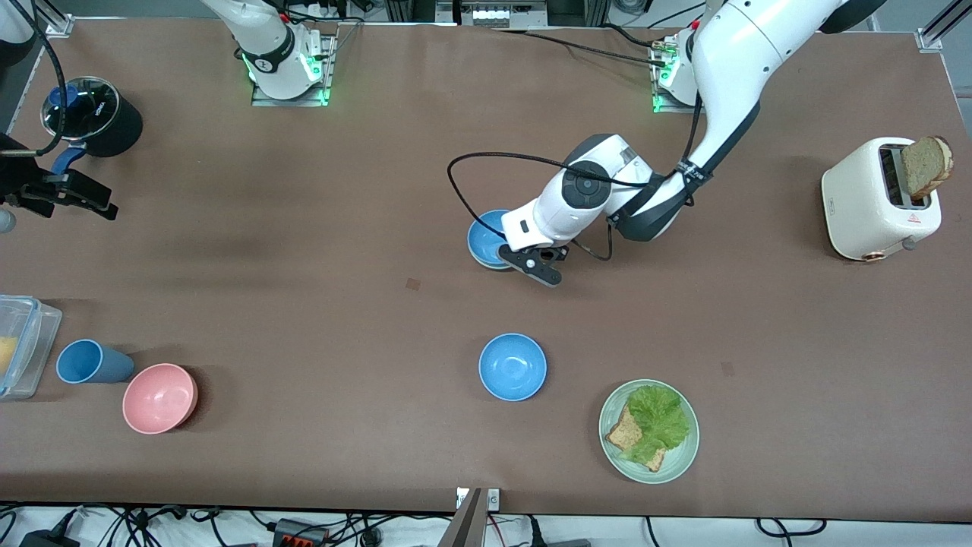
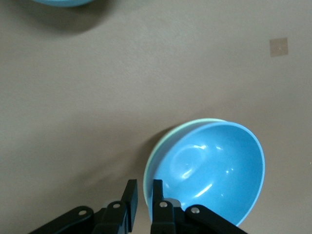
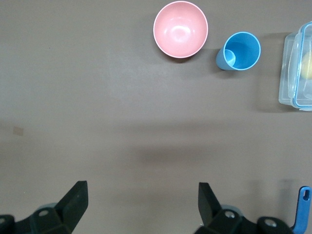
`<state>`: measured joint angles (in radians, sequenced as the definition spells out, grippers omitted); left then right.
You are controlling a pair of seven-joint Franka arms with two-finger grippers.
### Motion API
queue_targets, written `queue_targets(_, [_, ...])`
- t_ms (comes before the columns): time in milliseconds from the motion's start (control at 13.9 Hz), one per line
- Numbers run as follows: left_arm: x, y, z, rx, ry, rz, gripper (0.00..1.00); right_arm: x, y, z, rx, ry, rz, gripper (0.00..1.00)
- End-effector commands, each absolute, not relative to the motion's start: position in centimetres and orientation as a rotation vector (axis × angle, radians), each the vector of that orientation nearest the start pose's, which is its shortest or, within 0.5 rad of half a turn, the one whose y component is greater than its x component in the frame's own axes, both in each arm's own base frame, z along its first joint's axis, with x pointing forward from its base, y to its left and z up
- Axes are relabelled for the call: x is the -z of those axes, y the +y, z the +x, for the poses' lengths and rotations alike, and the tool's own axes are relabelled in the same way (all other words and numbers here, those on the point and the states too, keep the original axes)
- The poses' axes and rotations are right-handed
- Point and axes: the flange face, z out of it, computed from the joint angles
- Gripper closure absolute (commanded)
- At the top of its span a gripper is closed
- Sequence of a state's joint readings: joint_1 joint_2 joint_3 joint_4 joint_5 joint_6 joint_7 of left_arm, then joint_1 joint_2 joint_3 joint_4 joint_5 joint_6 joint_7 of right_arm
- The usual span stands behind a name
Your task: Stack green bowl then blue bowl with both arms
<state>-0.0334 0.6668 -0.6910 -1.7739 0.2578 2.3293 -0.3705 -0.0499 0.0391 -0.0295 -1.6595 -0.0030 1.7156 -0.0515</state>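
Observation:
A blue bowl (image 1: 490, 235) sits nested in the pale green bowl (image 1: 483, 263) at mid-table. In the left wrist view the green bowl's rim (image 2: 163, 140) shows around the blue bowl (image 2: 214, 170). My left gripper (image 1: 541, 270) (image 2: 142, 187) stands at the stack's rim, one finger inside and one outside. The fingers are a narrow gap apart, and the outer one is clear of the rim. A second blue bowl (image 1: 512, 367) lies nearer the front camera. My right gripper (image 1: 91, 199) (image 3: 141, 195) waits wide open and empty over the right arm's end of the table.
A pale-green plate (image 1: 683, 448) with lettuce and toast lies beside the second blue bowl. A white toaster (image 1: 873, 201) stands at the left arm's end. A pink bowl (image 1: 159, 397), a blue cup (image 1: 91, 362), a clear container (image 1: 26, 346) and a black pot (image 1: 102, 114) are at the right arm's end.

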Motion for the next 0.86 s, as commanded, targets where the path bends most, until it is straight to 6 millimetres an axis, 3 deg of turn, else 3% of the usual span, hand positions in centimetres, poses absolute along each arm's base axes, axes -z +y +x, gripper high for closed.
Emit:
queue_targets(0, [-27.6, -38.9, 53.9, -0.091, 0.635, -3.264, 0.75, -57.8, -4.7, 56.9, 0.037, 0.021, -3.159, 0.0])
queue_targets(216, [-30.3, -38.1, 54.8, -0.148, 0.618, -3.24, 0.76, -57.9, -4.6, 57.0, 0.047, 0.019, -3.159, 0.0])
queue_targets(360, [-32.8, -36.3, 56.3, -0.184, 0.579, -3.256, 0.75, -57.9, -4.7, 57.0, 0.044, 0.021, -3.159, 0.0])
queue_targets(577, [-35.3, -31.5, 57.5, -0.295, 0.538, -3.271, 0.66, -57.9, -4.5, 56.9, 0.039, 0.016, -3.159, 0.0])
queue_targets(793, [-37.7, -26.6, 58.4, -0.374, 0.477, -3.271, 0.65, -57.9, -4.5, 56.9, 0.039, 0.013, -3.16, 0.0])
